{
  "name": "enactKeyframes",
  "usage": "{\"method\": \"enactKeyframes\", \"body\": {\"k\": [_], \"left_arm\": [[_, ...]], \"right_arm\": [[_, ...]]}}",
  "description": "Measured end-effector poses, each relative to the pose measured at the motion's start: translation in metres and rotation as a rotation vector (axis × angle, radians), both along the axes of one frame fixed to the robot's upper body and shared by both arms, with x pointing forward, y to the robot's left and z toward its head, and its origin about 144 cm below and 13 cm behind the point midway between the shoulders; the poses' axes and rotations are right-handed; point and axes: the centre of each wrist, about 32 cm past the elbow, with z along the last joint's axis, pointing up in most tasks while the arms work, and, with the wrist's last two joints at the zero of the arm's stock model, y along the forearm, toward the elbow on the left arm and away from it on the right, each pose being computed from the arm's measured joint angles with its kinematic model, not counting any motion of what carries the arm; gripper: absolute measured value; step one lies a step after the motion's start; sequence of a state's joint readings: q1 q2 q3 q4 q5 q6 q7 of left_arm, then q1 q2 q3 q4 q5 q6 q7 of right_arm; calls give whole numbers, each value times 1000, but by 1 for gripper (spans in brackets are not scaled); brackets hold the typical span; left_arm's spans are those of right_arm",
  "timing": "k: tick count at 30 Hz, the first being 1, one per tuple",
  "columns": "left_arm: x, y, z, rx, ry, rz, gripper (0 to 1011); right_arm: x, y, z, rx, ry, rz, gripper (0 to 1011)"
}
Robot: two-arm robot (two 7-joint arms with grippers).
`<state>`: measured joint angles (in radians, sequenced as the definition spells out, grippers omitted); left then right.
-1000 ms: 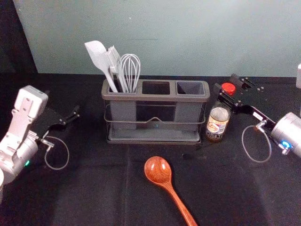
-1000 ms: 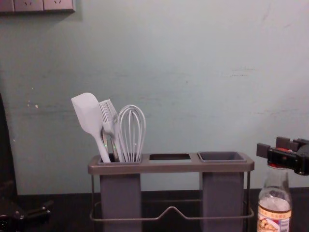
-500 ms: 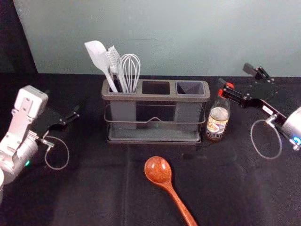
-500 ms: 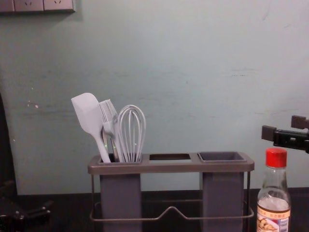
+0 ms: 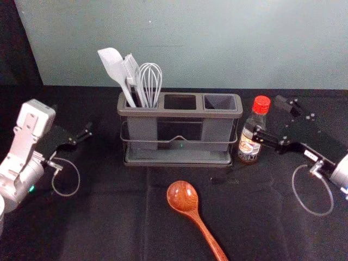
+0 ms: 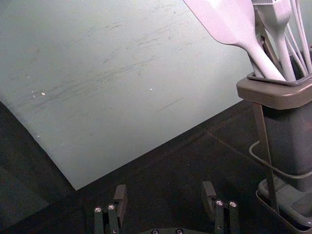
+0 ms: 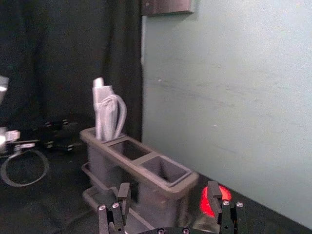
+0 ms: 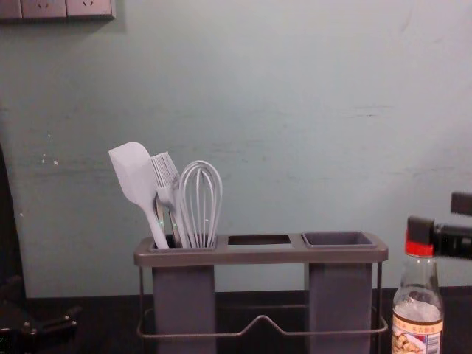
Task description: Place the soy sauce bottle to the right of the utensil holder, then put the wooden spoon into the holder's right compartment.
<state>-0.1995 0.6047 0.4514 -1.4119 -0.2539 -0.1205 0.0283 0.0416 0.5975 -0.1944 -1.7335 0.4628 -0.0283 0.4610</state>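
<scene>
My right gripper (image 5: 273,117): nearer me than before, fingers apart, one across the red cap in the chest view. Clear glass soy sauce bottle (image 5: 249,147), paper-labelled: upright, just right of the grey, wire-railed utensil holder (image 5: 179,113). Glossy, reddish-brown wooden spoon (image 5: 183,197), round-bowled, grained: lying before the holder. Holder's left compartment: pale flat spatula (image 5: 112,62), bristled brush (image 5: 131,69), looped whisk (image 5: 150,81). My left gripper (image 5: 73,119): parked left of the holder, fingers apart.

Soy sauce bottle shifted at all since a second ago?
No. Chest view: the soy sauce bottle stands upright just right of the utensil holder, same gap to its right end as before.
</scene>
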Motion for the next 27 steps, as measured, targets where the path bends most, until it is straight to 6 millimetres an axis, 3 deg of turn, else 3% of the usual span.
{"method": "enactKeyframes", "body": {"k": [10, 19, 27], "left_arm": [[0, 0, 0, 0, 0, 0, 1005], [0, 0, 0, 0, 0, 0, 1005], [0, 0, 0, 0, 0, 0, 1005]], "right_arm": [[-26, 20, -11, -27, 48, 47, 1003], [-55, 58, -24, -125, 98, -18, 1003], [-68, 85, -31, -203, 159, -61, 1003]]}}
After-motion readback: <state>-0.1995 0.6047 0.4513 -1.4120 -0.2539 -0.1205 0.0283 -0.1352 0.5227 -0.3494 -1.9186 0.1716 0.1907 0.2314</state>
